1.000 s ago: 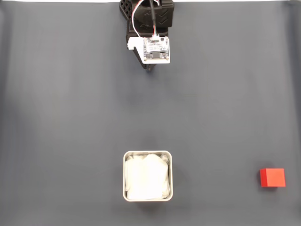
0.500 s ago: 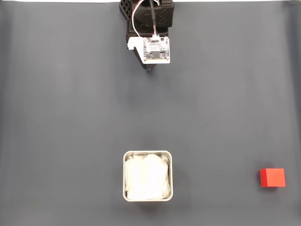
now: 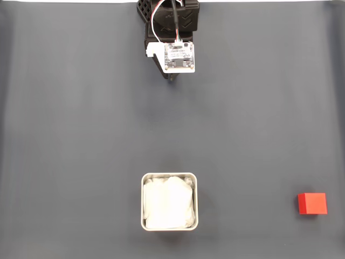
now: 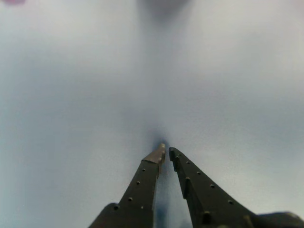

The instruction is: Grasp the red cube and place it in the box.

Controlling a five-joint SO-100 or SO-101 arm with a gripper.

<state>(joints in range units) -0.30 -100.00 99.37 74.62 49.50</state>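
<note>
The fixed view is sharp and evenly lit, with soft, faint shadows on the dark desk [image 3: 81, 135]. The wrist view is pale, hazy and blurry. There the gripper [image 4: 166, 151] looks dark against the washed-out background.

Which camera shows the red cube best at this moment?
The fixed view: the red cube sits sharp and unobstructed on the dark mat, right of the box. The wrist view gives blurred surface beyond the nearly closed gripper, with only a blurred reddish sliver of the cube at the top left edge.
</note>
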